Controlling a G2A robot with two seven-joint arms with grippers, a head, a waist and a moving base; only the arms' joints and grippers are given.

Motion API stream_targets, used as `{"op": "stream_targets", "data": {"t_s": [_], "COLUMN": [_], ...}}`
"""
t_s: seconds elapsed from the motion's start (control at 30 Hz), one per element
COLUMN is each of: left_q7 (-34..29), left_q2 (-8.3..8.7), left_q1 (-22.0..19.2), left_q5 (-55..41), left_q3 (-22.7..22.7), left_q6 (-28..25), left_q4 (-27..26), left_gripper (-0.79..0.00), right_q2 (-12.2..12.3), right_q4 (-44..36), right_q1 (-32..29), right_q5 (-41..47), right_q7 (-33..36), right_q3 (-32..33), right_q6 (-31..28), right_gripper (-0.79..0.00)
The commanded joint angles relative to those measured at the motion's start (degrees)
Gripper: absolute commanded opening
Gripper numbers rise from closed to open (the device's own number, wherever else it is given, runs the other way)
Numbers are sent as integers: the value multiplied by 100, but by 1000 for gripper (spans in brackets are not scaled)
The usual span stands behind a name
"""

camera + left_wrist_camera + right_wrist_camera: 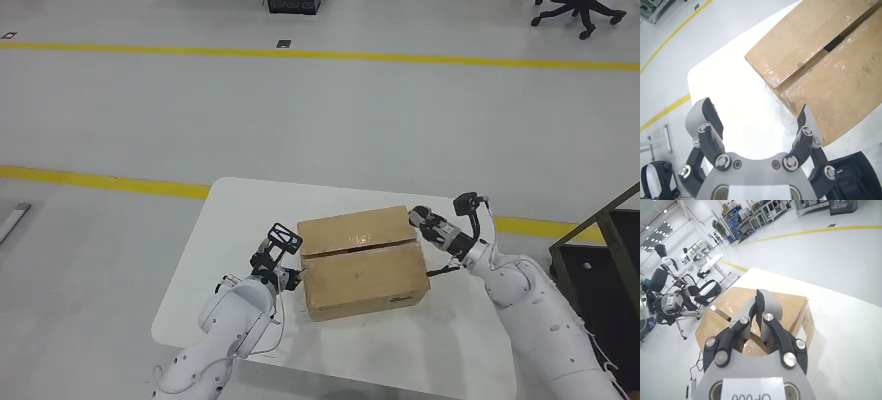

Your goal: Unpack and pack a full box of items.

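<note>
You have bright, even overhead light in all 3 views. In the right wrist view, rows of ceiling lamps [664, 211] glow well beyond the brown cardboard box [791, 302]. Only a faint, soft shadow lies on the white rounded table [838, 323] just beside the box. In the left wrist view the table [725, 79] beside the box [829, 85] is washed out to plain white, and the clear packing tape [772, 73] on the box's flaps throws small glints. The slot between the flaps stays dark. Both wrist views bend straight lines: the yellow floor line [810, 230] beyond the box curves. In the top view the box's [360, 260] top is bright and its near side duller.
</note>
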Motion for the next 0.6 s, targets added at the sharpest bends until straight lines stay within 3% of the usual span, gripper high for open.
{"op": "stream_targets", "data": {"t_s": [0.0, 0.13, 0.2, 0.3, 0.33, 0.37, 0.43, 0.47, 0.57], "left_q7": [0, 0, 343, 889, 1037, 1215, 1442, 1543, 1714], "left_q2": [0, 0, -11, 14, 19, 18, 34, 40, 67], "left_q1": [0, 0, 84, 162, 212, 276, 376, 446, 586], "left_q5": [0, 0, -437, 21, 144, 177, 470, 543, 946], "left_q3": [0, 0, -89, -163, -175, -189, -197, -203, -236], "left_q6": [0, 0, -62, 10, 68, 151, 164, 184, 172], "left_q4": [0, 0, 32, 174, 202, 217, 268, 289, 402], "left_gripper": [0, 0, 0, -28, -95, -434, -751, -785, -785], "right_q2": [74, 183, 198, 208, 212, 214, 204, 199, 163], "right_q4": [-166, -381, -390, -438, -468, -482, -511, -503, -503], "right_q1": [-194, -652, -837, -1033, -1081, -1134, -1212, -1234, -1296], "right_q5": [-61, -157, -89, -42, -99, -202, -274, -362, -786], "right_q7": [-7, -69, -203, -273, -292, -309, -387, -461, -747], "right_q3": [307, 780, 920, 1025, 1044, 1048, 1028, 1022, 878], "right_q6": [96, 365, 483, 555, 587, 646, 694, 750, 937], "right_gripper": [-785, -785, -785, -785, -785, -785, -785, -785, -785]}}
